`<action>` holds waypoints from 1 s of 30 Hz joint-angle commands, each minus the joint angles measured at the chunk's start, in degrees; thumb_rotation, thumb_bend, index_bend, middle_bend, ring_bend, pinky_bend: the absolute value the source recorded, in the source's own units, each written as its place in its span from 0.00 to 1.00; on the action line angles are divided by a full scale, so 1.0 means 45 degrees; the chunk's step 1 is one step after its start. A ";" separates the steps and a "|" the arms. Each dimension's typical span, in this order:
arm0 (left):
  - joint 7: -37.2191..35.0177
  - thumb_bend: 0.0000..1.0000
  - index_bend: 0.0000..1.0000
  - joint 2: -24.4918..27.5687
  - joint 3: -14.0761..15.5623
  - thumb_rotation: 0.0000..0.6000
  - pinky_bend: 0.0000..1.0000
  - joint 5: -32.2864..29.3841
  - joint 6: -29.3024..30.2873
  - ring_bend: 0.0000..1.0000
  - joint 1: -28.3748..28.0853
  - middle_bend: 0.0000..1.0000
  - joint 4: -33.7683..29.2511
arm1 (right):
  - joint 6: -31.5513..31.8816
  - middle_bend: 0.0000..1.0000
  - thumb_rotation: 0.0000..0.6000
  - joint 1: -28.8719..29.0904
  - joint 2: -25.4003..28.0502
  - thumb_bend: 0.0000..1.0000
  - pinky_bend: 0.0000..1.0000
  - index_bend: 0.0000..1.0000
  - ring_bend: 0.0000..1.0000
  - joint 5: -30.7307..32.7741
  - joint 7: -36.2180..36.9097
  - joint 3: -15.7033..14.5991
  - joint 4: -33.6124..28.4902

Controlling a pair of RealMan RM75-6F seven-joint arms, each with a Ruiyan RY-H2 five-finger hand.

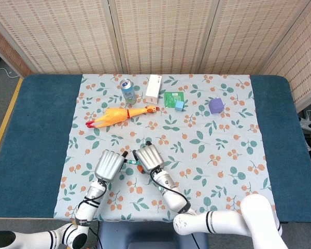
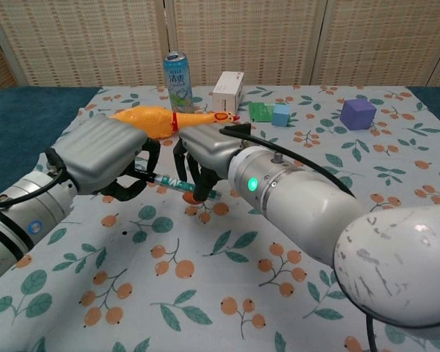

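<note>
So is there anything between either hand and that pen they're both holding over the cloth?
Nothing visible. The left hand and right hand each already grip an end of the pen, fingers directly on it. The rubber chicken and can lie farther back, apart from both hands.

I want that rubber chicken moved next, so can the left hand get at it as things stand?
Probably not yet: the left hand and right hand both grip the pen. The rubber chicken lies unblocked just beyond.
</note>
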 commanded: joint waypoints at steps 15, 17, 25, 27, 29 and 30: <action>-0.0159 0.67 0.88 0.0160 -0.0169 1.00 1.00 -0.0211 -0.0188 0.93 0.0042 1.00 -0.0198 | 0.0061 0.82 1.00 -0.0031 0.0310 0.29 0.24 0.89 0.53 0.0025 -0.0046 0.0069 -0.0281; -0.0251 0.67 0.88 0.0136 -0.0197 1.00 1.00 -0.0185 -0.0150 0.93 0.0042 1.00 -0.0139 | 0.0062 0.82 1.00 -0.0052 0.0343 0.29 0.24 0.89 0.53 0.0047 -0.0093 -0.0004 -0.0344; -0.0264 0.68 0.88 0.0164 -0.0205 1.00 1.00 -0.0132 -0.0080 0.93 0.0056 1.00 -0.0205 | 0.0041 0.82 1.00 -0.0079 0.0354 0.29 0.24 0.90 0.53 0.0059 -0.0137 -0.0159 -0.0386; -0.0217 0.68 0.88 0.0216 -0.0241 1.00 1.00 -0.0200 -0.0104 0.93 0.0062 1.00 -0.0251 | 0.0054 0.82 1.00 -0.0078 0.0398 0.29 0.24 0.90 0.53 0.0042 -0.0176 -0.0179 -0.0404; -0.0315 0.69 0.88 0.0265 -0.0288 1.00 1.00 -0.0199 -0.0096 0.93 0.0058 1.00 -0.0222 | 0.0064 0.82 1.00 -0.0084 0.0524 0.29 0.24 0.90 0.53 0.0054 -0.0300 -0.0232 -0.0477; -0.0381 0.68 0.88 0.0281 -0.0294 1.00 1.00 -0.0180 -0.0084 0.93 0.0060 1.00 -0.0146 | 0.0074 0.82 1.00 -0.0097 0.0611 0.29 0.24 0.90 0.53 0.0046 -0.0377 -0.0284 -0.0520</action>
